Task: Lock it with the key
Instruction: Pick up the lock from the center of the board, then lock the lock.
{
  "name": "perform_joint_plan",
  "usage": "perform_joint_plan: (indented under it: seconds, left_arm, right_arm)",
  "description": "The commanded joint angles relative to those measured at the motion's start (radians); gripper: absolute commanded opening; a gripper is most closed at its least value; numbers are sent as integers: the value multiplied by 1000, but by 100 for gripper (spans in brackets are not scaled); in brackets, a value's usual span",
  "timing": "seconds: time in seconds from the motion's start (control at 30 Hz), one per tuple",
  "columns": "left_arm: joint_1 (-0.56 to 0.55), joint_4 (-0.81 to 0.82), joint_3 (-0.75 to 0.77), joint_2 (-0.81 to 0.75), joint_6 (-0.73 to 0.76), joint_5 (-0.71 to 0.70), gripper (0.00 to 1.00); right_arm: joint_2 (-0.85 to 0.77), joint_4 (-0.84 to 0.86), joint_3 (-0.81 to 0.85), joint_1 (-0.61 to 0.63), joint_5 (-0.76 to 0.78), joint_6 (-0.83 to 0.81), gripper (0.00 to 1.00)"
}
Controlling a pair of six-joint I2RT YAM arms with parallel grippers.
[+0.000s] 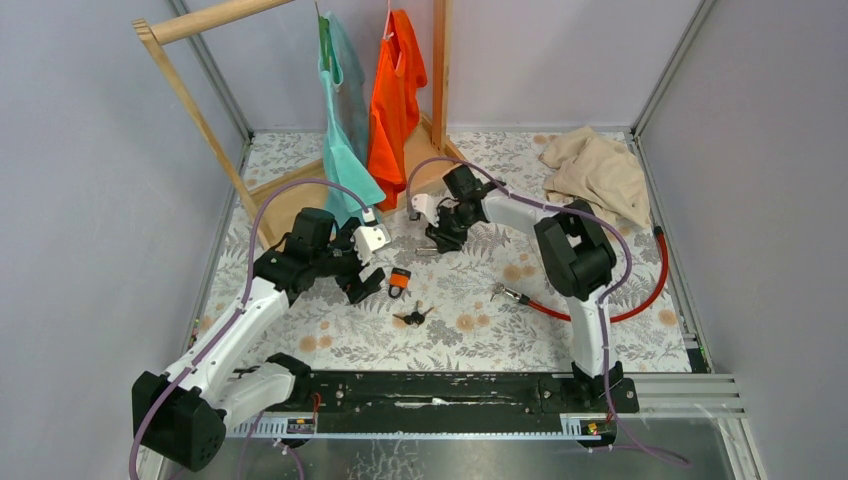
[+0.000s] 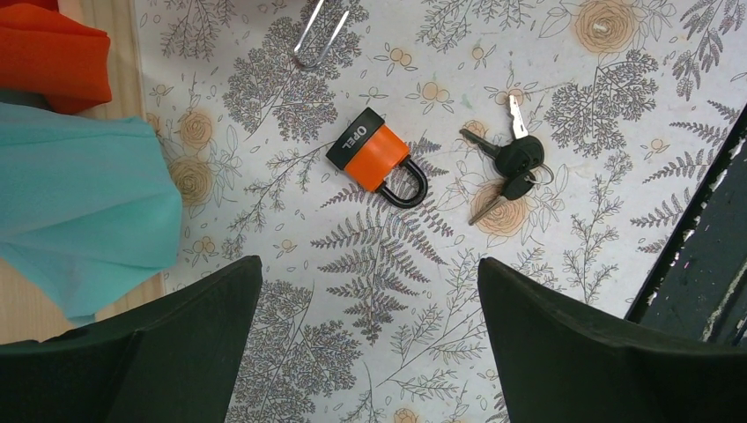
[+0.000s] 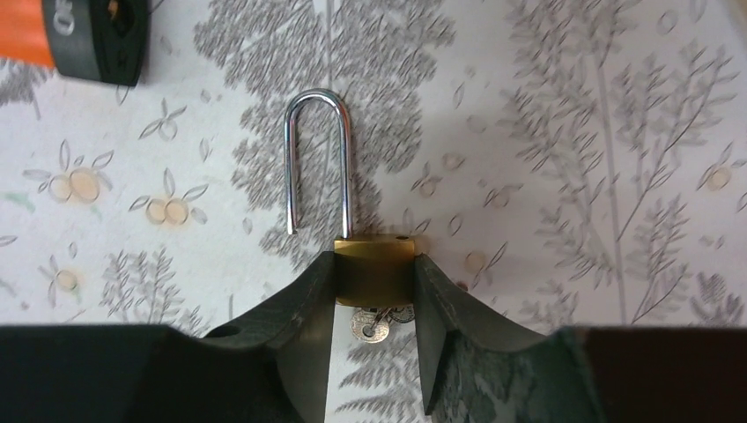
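Right gripper (image 3: 374, 280) pinches the brass padlock (image 3: 374, 256) by its body, shackle (image 3: 317, 97) open. The shallow fingertip hold could let it pivot or slip. Left gripper (image 2: 368, 275) is wide open and empty.

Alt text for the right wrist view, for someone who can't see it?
The right end effector grips a brass padlock by its body on the floral table, its steel shackle open and pointing away. Keys show beneath the body; an orange padlock sits partly cropped top left.

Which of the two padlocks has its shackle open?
The brass padlock in the right gripper: one leg of its long silver shackle stands free of the body. The orange padlock has a closed black shackle.
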Motion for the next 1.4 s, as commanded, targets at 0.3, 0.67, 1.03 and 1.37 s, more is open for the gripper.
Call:
perform_joint_plan:
  seconds: [0.3, 0.67, 1.03, 1.37]
  left_arm:
    - [7, 5, 42, -2, 5, 124, 95]
    - [-25, 43, 117, 52, -63, 205, 80]
    - [-259, 45, 373, 213, -73, 197, 74]
    - [-304, 46, 411, 288, 92, 252, 75]
  right_arm:
    - [-362, 9, -251, -27, 84, 23, 0]
    - [-698, -64, -323, -44, 56, 118, 0]
    - [-887, -81, -369, -45, -182, 318, 0]
    - [-1068, 4, -541, -65, -201, 329, 0]
